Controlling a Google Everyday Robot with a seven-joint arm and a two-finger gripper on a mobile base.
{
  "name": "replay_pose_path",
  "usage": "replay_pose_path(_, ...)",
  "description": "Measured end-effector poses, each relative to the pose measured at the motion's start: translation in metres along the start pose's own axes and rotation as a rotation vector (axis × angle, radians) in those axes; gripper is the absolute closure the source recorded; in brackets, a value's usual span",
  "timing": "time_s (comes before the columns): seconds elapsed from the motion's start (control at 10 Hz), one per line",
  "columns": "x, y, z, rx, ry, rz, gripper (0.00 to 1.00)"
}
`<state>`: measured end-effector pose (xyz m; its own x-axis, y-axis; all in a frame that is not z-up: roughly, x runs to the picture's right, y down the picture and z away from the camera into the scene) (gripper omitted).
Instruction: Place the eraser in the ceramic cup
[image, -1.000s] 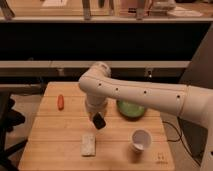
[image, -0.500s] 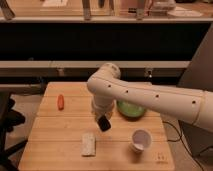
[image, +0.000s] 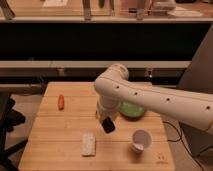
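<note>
My gripper hangs from the white arm over the middle of the wooden table. It is shut on the eraser, a small black block held well above the tabletop. The ceramic cup is a small white cup standing upright at the front right of the table, to the right of the gripper and a little nearer the front edge. The eraser is left of the cup's rim, not over it.
A green bowl sits behind the cup, partly hidden by the arm. A pale beige block lies front left of the gripper. A small orange-red object lies at the back left. Dark shelving stands behind the table.
The arm has moved to the right and slightly forward with the eraser, closing the gap to the cup. The things on the table have not moved.
</note>
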<state>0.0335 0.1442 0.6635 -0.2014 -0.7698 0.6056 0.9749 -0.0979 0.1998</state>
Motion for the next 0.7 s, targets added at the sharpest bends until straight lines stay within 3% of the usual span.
replay_pose_path(0.7, -0.038, 0.058, 0.001, 0.039, -0.019, 0.095, 1.0)
